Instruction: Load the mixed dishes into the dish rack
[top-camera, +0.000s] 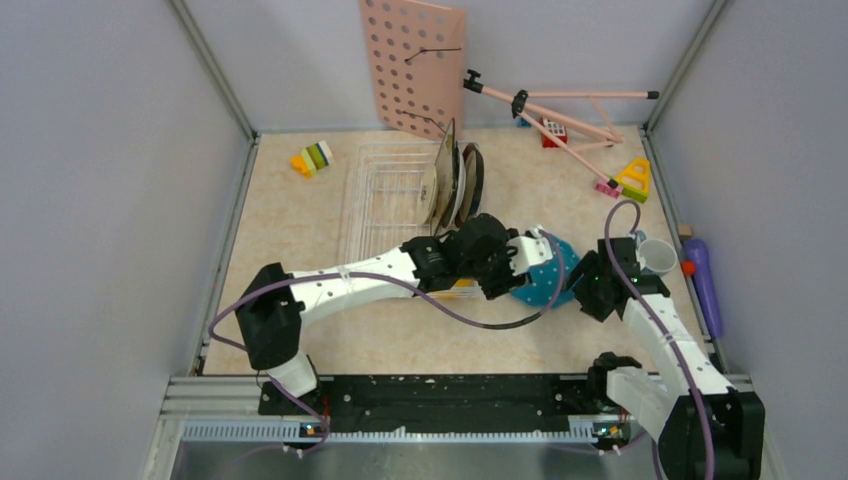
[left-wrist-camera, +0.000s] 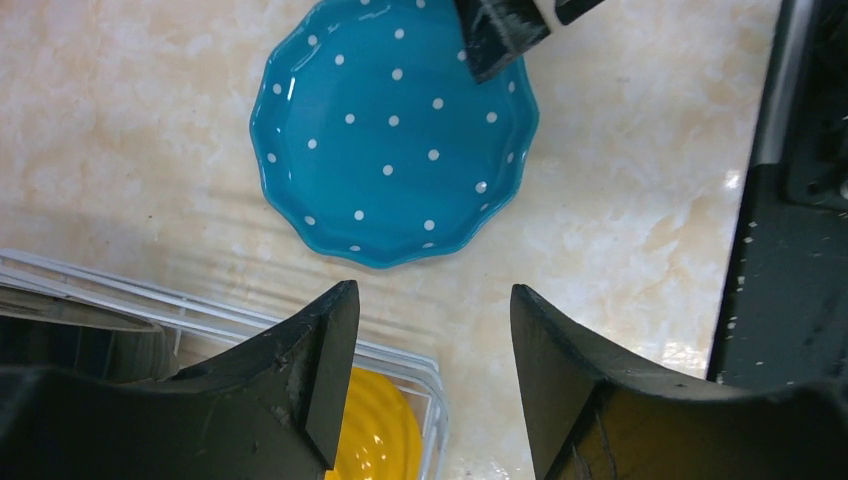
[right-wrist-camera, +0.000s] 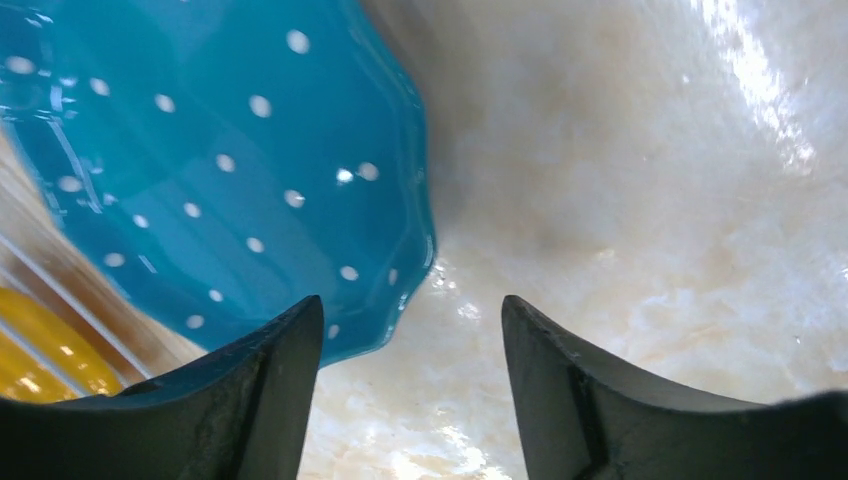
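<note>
Here, your left gripper (left-wrist-camera: 432, 295) hangs with its jaws spread and nothing between them, pointed at the teal white-dotted dish (left-wrist-camera: 390, 130), which lies flat on the marbled table (left-wrist-camera: 640, 200) just beyond the fingertips. Your right gripper (right-wrist-camera: 410, 305) is likewise spread and empty. It sits low at the dish's scalloped far rim, with one finger just beside the edge and not gripping it. From the left wrist camera, one right fingertip shows over that far rim. Behind the left jaws, a yellow-orange bowl (left-wrist-camera: 375, 430) seems to sit at the near corner of the white wire dish rack (top-camera: 375, 190), though most of it is hidden. From above, the square floral plate (top-camera: 443, 175) and the brown-rimmed round plate (top-camera: 472, 180) stand on edge between the prongs at the rack's right end. By these views the task looks roughly half done. The teal dish is the piece in hand and is not yet lifted, and a pale cup (top-camera: 657, 255) waits on the table beside the right arm. A small blue cup cannot be made out in any view. No brand, label or writing can be read on the dishes, the rack or the arms.
</note>
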